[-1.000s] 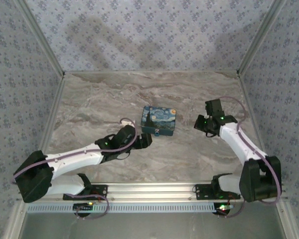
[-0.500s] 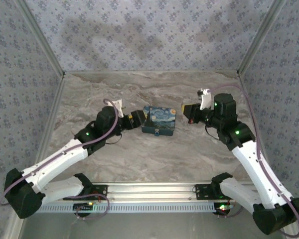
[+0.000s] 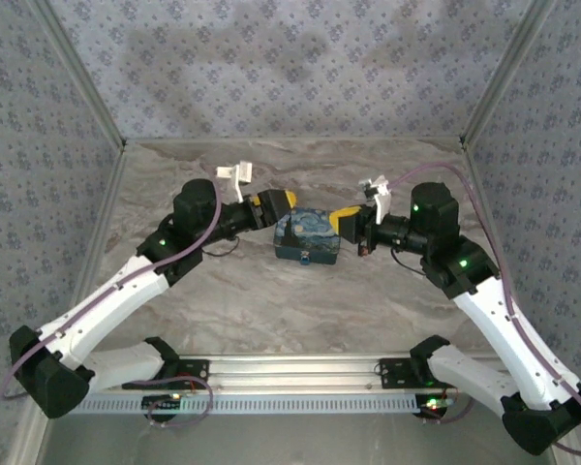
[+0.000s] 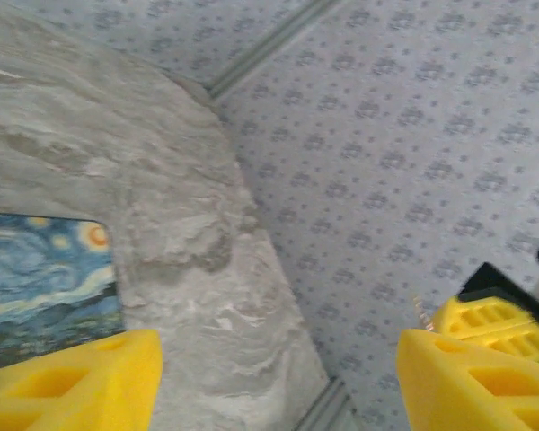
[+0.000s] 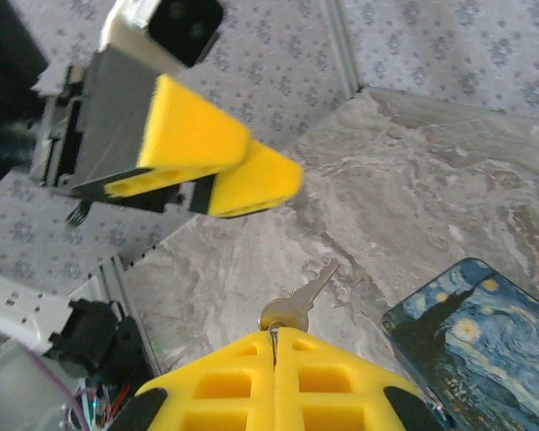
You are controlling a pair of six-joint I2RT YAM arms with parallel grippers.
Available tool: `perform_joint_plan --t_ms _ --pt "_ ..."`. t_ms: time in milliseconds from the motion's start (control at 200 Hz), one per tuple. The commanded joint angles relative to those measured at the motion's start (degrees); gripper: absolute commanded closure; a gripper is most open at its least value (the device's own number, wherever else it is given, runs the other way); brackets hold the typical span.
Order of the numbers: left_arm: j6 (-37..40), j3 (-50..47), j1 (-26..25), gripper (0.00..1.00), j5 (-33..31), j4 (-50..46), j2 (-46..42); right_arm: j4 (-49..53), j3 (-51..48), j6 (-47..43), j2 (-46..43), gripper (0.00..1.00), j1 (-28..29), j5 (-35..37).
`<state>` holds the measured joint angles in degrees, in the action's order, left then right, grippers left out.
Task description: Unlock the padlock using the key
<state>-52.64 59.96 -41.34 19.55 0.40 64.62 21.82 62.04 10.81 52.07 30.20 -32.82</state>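
Left arm: it reaches in from the near left, with the wrist over the grey marble counter (image 3: 300,310), just left of the box. My left jaws stand wide open. In the left wrist view the two yellow foam fingers (image 4: 72,382) sit at opposite bottom corners, with bare marble and patterned wall (image 4: 413,135) between them. From above, these fingers (image 3: 275,202) lie just beside the box's far left corner. I cannot tell whether they touch it.

Centre: the box (image 3: 310,232), printed with a starry-night painting, lies flat mid-counter between the two arms. The padlock (image 3: 305,258) is tiny and dark blue, and sits at the middle of the box's near side. It is too small to tell how its shackle stands.

Right arm: my right jaws are closed on the key (image 5: 298,298). In the right wrist view the yellow fingers (image 5: 225,386) press together along a single seam, clamping the key's round head. The silver blade sticks out ahead over bare marble, toward the left arm's fingers (image 5: 193,135) opposite. The box (image 5: 472,328) lies to the lower right in that view. From above, the right fingers (image 3: 346,219) overlap the box's far right corner. The key is at the box's far side and the padlock at its near side, so the two are apart.
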Motion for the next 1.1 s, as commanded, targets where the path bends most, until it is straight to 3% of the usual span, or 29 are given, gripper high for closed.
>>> perform_joint_plan --t_ms 0,280,755,1094 --pt "-1.93 2.48 -1.02 0.33 5.48 4.24 1.15 1.53 2.83 -3.98 -0.39 1.0 1.91 -0.5" --pt "-0.88 7.64 -5.09 0.41 8.16 2.92 5.19 3.04 3.18 -6.58 0.54 1.0 5.42 2.96" --pt "-1.04 7.46 -6.37 0.57 8.0 2.5 6.21 4.04 3.53 -8.73 0.49 1.0 8.48 7.94" --pt "-0.86 8.06 -6.91 0.83 7.93 2.33 6.59 4.43 3.44 -10.09 0.72 1.0 9.27 10.47"
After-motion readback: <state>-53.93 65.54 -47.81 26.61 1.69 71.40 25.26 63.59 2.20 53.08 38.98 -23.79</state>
